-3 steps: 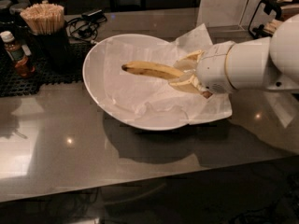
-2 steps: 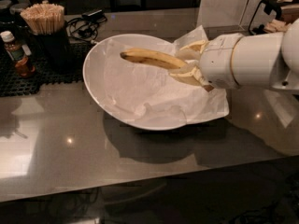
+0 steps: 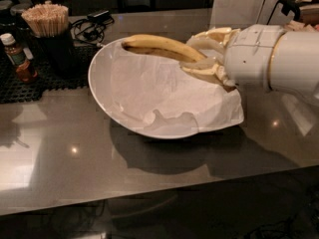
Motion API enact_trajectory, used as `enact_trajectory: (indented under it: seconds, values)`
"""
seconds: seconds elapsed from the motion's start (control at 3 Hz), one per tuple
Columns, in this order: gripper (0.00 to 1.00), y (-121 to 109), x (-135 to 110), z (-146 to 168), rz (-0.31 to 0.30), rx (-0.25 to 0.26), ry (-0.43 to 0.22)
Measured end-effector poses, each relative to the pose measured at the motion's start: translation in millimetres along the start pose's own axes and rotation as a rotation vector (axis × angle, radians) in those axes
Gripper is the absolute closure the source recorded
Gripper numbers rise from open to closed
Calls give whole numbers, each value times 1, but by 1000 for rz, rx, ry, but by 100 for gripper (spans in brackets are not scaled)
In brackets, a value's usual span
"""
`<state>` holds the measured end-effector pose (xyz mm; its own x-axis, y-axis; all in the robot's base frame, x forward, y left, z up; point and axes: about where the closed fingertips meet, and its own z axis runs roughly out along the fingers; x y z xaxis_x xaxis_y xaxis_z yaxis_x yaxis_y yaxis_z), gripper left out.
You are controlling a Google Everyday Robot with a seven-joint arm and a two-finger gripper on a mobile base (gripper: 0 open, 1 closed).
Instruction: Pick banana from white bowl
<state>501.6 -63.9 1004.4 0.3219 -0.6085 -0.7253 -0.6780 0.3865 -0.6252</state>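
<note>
**Banana gripped, hanging above bowl**

My gripper [image 3: 199,63] is clamping shut on the banana [image 3: 159,46] at the end nearest my wrist, over the white bowl [image 3: 99,88]. I'm holding it roughly level above the far rim, seemingly so it's clearing the crinkled paper [image 3: 199,103] liner.

The arm [image 3: 294,59] enters from the right; its hand [image 3: 195,58], upper centre, seemingly grips the banana [image 3: 158,45].

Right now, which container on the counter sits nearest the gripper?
The white bowl: the gripper, shut on the banana, hovers over its rim; stick holder and bottle stand well apart.
</note>
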Motion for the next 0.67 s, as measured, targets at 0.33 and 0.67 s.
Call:
enact_trajectory:
  seconds: [0.33,0.67]
  values:
    - [100,5,-19,-20,-81,30,-65]
    - [100,10,-23,-26,-158,6,-122]
